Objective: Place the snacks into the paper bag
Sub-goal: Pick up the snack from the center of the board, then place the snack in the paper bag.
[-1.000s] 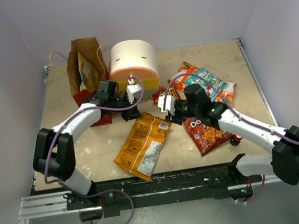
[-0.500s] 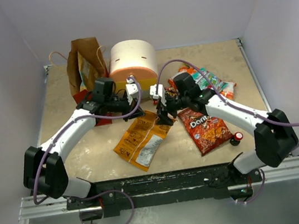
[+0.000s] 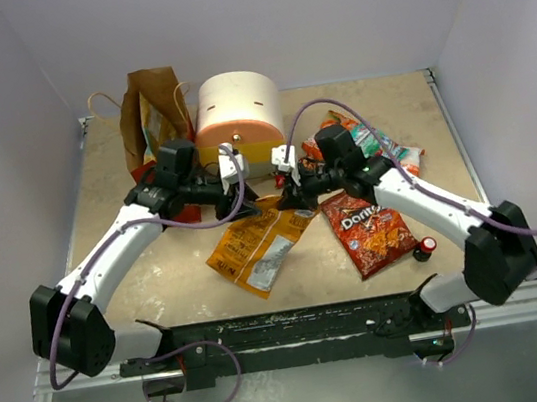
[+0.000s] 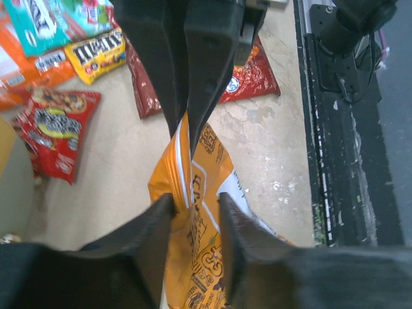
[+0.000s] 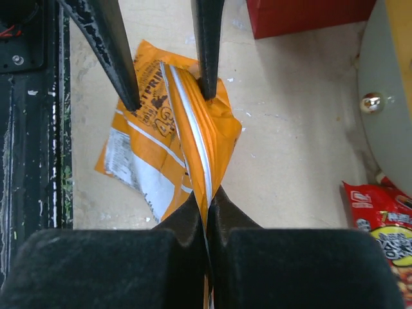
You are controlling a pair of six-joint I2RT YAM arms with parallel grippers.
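Item under grip: orange chip bag, one, at mid-worktop between the two arms.
Long axis: in the top view it runs from the near left up toward the far right. The far end is raised where the hands meet, and the near end lies on the worktop.
Right hand: fingers together, clamped on the raised edge of the orange chip bag.
Left hand: fingers apart, straddling the same bag just beside the right hand's pinch. A gap shows on at least one side.
Paper bag: one, upright at the far left, mouth up, beside the drawer unit.
Doritos bag: one, flat on the worktop right of the orange bag, long axis near to far.
Small packets: a pile at the far right. The top view does not give a firm count.
Left wrist view only: separates a yellow M&M's packet, a red packet and a teal packet.
Both wrist views: show the pinch itself, the foil folded into a ridge between the closed fingers.
Bottle: one, red-capped, near the right arm.
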